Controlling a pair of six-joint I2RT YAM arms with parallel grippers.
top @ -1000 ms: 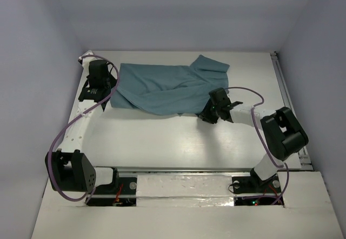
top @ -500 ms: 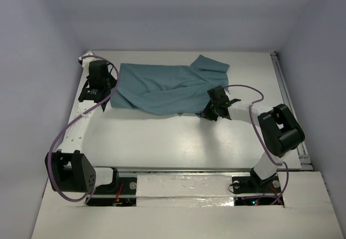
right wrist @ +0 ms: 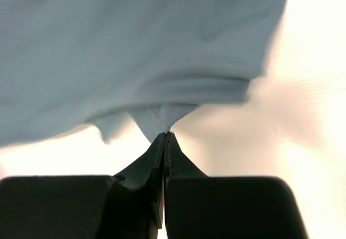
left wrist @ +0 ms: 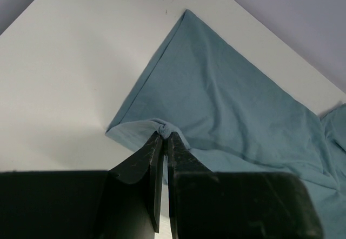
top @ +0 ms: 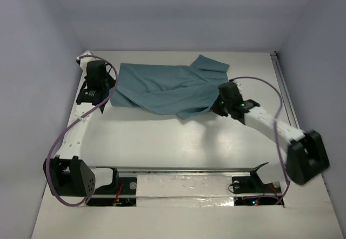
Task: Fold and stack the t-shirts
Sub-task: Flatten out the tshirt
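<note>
A teal-blue t-shirt [top: 167, 87] lies spread across the far half of the white table [top: 162, 141], creased, with one sleeve at the back right. My left gripper [top: 106, 90] is shut on the shirt's near left corner; in the left wrist view the cloth [left wrist: 227, 104] bunches between the closed fingertips [left wrist: 165, 136]. My right gripper [top: 219, 105] is shut on the shirt's near right edge and holds it lifted; in the right wrist view the cloth [right wrist: 135, 39] hangs from the closed tips [right wrist: 165, 135].
A metal rail [top: 289, 104] runs along the table's right edge. Purple cables [top: 65, 136] loop from both arms. The enclosure walls stand close at left, right and back.
My right arm has stretched out, its elbow swinging to the right, and its gripper has risen and moved a little right and back with the shirt's edge. The left gripper has barely moved.
</note>
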